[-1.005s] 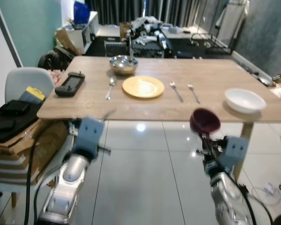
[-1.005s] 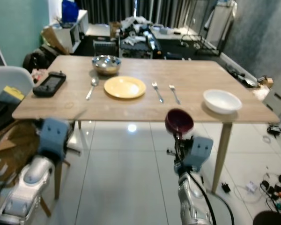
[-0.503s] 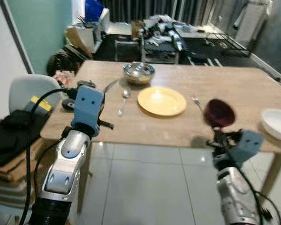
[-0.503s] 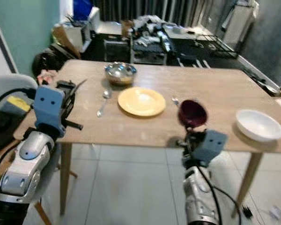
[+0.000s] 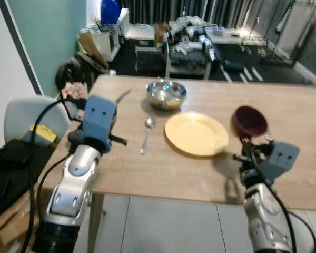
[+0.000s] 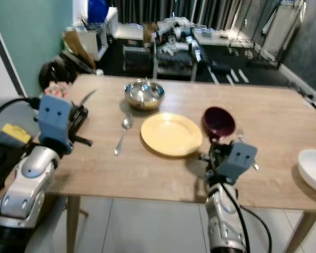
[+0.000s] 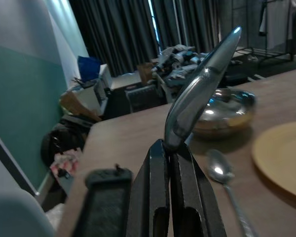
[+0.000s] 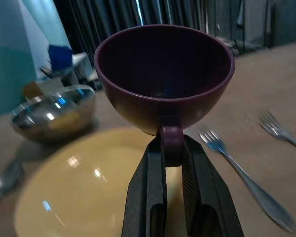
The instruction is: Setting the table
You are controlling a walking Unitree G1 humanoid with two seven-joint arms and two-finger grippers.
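- Right claw [image 8: 173, 150] is clamped on the handle of a dark purple cup [image 6: 218, 120], cup upright, mouth up, held in the air above the tabletop [image 6: 147, 174].
- Right arm is raised from below the near table edge, forearm about vertical, wrist block over the tabletop at roughly 3 o'clock from the yellow plate [image 6: 171, 134].
- The cup hangs just beside the plate's 3 o'clock rim; can't tell whether it overlaps the rim.
- Left claw [image 7: 173, 148] is pinched tight on the handle end of a metal utensil [image 7: 201, 86], which sticks up and forward; which kind of utensil, can't tell.
- Left arm is bent up at the table's left corner, wrist block above the tabletop edge, well apart from the plate at its 9 o'clock.
- Steel bowl [image 6: 144, 94] sits at 11 o'clock from the plate.
- Spoon [image 6: 122, 134] lies on the tabletop at 9 o'clock, just beside the plate.
- Two forks [image 8: 227, 153] lie on the tabletop past the cup, at 3 o'clock of the plate.
- White bowl [image 6: 313, 169] at the far right edge of the tabletop.
- Black handheld device [image 7: 101, 207] lies near the left claw.
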